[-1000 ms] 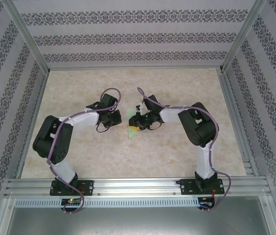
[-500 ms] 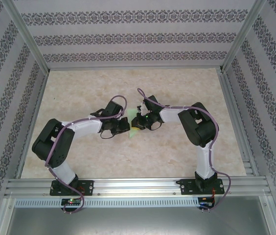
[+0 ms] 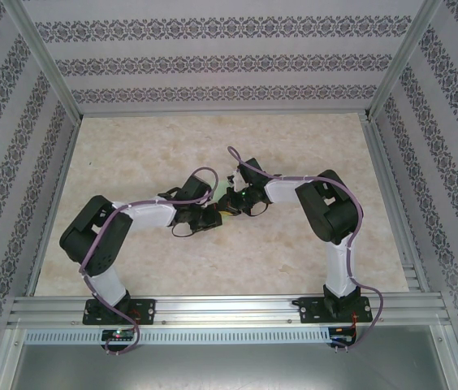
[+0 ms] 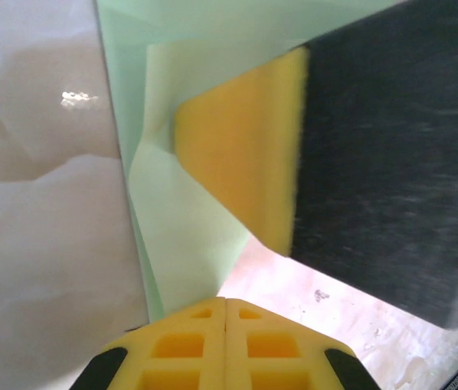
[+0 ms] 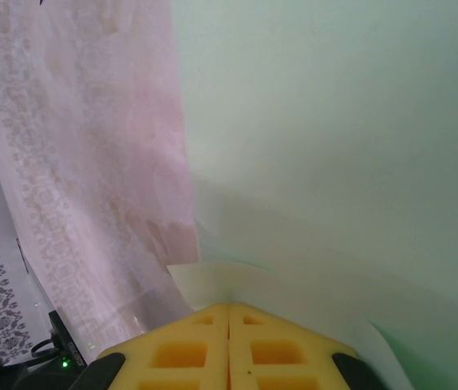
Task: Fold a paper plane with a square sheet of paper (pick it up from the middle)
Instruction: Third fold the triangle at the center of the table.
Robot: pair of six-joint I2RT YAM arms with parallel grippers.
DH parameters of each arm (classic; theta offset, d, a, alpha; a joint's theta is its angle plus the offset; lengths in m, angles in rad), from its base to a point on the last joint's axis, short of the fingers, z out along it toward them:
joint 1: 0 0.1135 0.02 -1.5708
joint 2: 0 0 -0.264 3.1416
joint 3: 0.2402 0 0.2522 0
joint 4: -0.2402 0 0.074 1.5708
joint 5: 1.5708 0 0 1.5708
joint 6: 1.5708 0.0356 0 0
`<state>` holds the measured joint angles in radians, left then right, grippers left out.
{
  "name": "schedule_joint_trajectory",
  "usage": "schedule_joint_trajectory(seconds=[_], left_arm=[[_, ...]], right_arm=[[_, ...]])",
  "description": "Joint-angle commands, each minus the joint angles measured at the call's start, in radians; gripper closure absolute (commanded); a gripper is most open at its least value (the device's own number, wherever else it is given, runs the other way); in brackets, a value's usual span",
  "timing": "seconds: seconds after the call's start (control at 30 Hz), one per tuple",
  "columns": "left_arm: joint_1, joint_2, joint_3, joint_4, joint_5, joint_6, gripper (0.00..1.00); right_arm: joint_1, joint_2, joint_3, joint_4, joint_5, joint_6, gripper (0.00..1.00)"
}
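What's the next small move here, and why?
Probably draw the left fingers slowly away from the right fingers to tension the crease. Both pairs are shut on the pale-green paper, close together, and the paper between them looks kinked rather than flat.

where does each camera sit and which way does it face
Top external: above and behind the arms, looking down at the table; both arms, left gripper and right gripper meeting mid-table.
Left wrist: on the left arm, looking along its shut fingers at green paper and the right gripper's pad.
Right wrist: on the right arm, looking along its shut fingers pinching the paper.
Shared: both wrist views see that paper.
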<state>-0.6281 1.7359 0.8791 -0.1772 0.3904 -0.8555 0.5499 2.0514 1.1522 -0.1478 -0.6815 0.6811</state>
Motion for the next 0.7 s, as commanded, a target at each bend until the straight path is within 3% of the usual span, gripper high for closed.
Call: schedule_joint_trajectory(seconds=[0.0, 0.23, 0.4, 0.67], left_arm=[[-0.013, 0.018, -0.015, 0.040, -0.005, -0.021, 0.98], [-0.015, -0.018, -0.013, 0.065, -0.002, -0.026, 0.97], [-0.013, -0.062, -0.021, 0.065, -0.071, -0.030, 0.97], [-0.013, -0.007, -0.034, 0.094, -0.074, -0.050, 0.97]], right_arm=[[0.001, 0.050, -0.006, -0.067, 0.091, -0.015, 0.92], [0.001, 0.052, -0.007, -0.070, 0.087, -0.018, 0.92], [0.001, 0.055, -0.009, -0.066, 0.086, -0.018, 0.92], [0.001, 0.061, -0.008, -0.066, 0.081, -0.018, 0.92]])
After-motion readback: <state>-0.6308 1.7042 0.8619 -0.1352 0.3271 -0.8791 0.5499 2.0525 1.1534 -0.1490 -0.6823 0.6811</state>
